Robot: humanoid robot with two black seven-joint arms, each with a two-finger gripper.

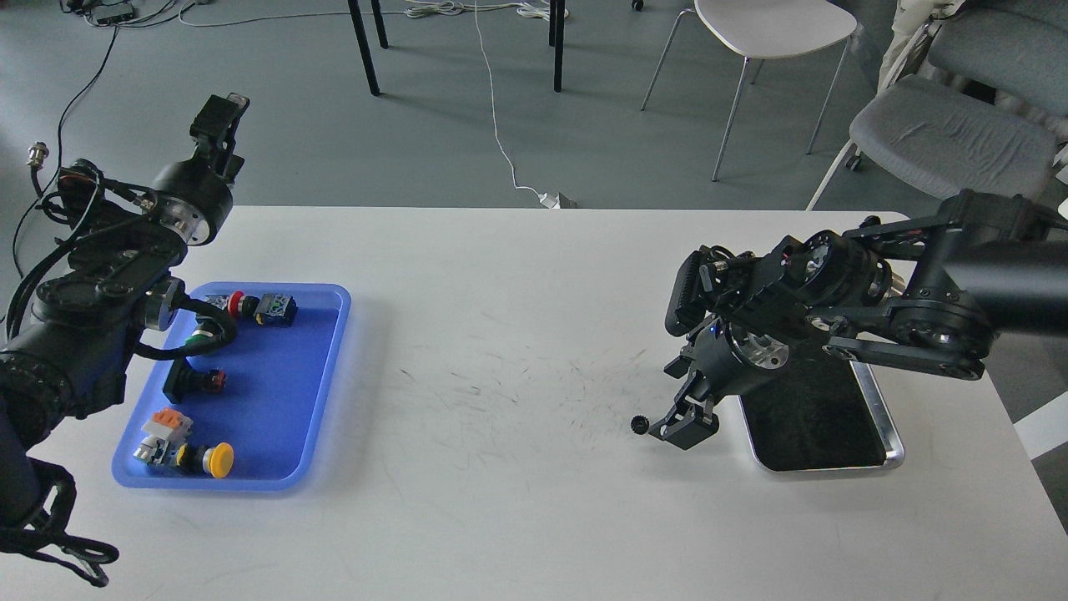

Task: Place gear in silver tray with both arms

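Note:
The gear (640, 424) is a small black toothed wheel lying on the white table, left of the silver tray (889, 431). The tray's dark mirror-like bottom holds nothing that I can see, and my right arm covers its far half. My right gripper (686, 424) points down at the table, its fingertips just right of the gear and close to the tabletop. Its fingers look spread and hold nothing. My left gripper (219, 115) is raised over the table's far left edge and points away. It is too small and dark to tell its fingers apart.
A blue plastic tray (332, 351) at the left holds several push buttons and switches, among them a yellow-capped one (219, 459). My left forearm hangs over its left side. Chairs and cables are on the floor behind the table.

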